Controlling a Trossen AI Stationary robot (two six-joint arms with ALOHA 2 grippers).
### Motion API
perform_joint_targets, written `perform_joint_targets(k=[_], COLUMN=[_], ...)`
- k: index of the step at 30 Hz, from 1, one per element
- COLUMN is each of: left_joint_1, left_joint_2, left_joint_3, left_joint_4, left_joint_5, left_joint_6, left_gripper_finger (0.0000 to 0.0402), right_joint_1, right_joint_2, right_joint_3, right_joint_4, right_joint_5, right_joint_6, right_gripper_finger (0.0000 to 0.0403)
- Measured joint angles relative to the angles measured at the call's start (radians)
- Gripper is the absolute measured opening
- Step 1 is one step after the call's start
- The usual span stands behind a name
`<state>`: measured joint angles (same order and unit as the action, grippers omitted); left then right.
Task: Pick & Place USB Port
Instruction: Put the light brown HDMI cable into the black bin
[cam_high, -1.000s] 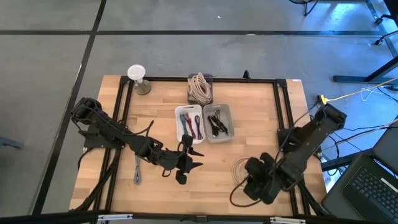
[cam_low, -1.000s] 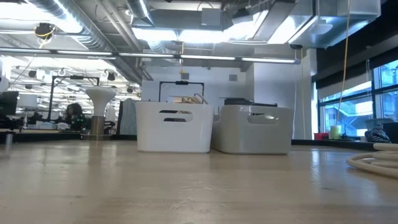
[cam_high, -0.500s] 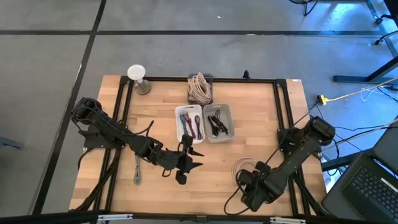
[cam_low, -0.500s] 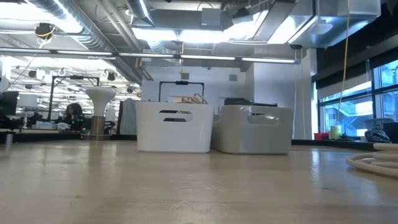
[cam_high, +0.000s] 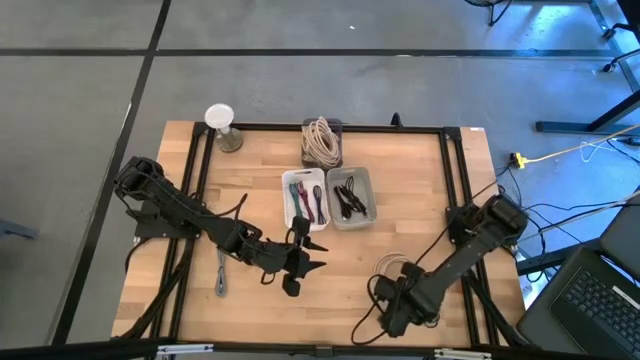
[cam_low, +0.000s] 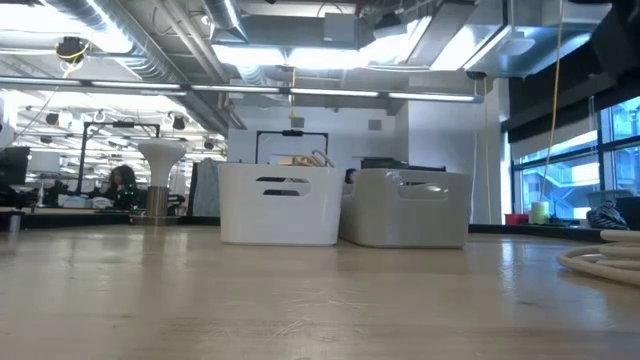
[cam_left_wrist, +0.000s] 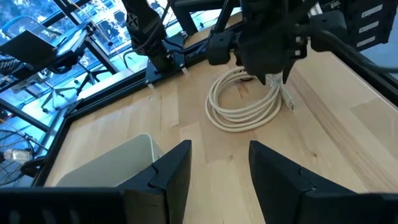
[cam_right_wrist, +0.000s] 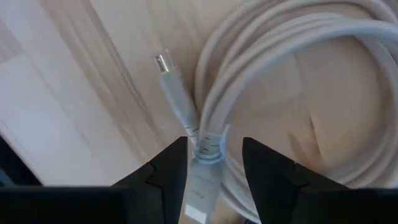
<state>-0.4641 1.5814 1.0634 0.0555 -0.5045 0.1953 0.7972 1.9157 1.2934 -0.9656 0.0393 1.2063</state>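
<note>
Near the coiled cable (cam_high: 392, 270), two bins (cam_high: 329, 197) stand side by side.

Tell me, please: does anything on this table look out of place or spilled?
Nothing is spilled or damaged. One small cable lies loose near the table's left edge, outside the two bins. The coiled white cable lies neatly under the open right gripper.

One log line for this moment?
right tool: open, straddling white cable | left tool: open, idle mid-table | bins: untouched
</note>
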Motion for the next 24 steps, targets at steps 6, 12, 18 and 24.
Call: perform_joint_targets(k=[6,12,18,24], left_joint_1=[0.0,0.0,0.0,0.0], left_joint_2=[0.0,0.0,0.0,0.0], left_joint_3=[0.0,0.0,0.0,0.0], left_joint_4=[-0.001,-0.001,-0.001,-0.008], left_joint_5=[0.0,0.0,0.0,0.0], left_joint_6=[0.0,-0.002,-0.002,-0.002], left_gripper_finger=[0.0152,0.0152,0.0152,0.0152], right_joint_1=[0.0,-0.001,-0.001,0.006], right_joint_2=[0.029,0.03,0.03,0.001], right_joint_3=[0.0,0.0,0.0,0.095], right_joint_4=[0.027,0.023,-0.012,-0.196], right_joint_5=[-0.036,-0.035,-0.016,0.02], right_joint_6=[-0.037,-0.039,-0.032,0.002], right_gripper_finger=[0.0151,0.0057,0.0042,0.0042])
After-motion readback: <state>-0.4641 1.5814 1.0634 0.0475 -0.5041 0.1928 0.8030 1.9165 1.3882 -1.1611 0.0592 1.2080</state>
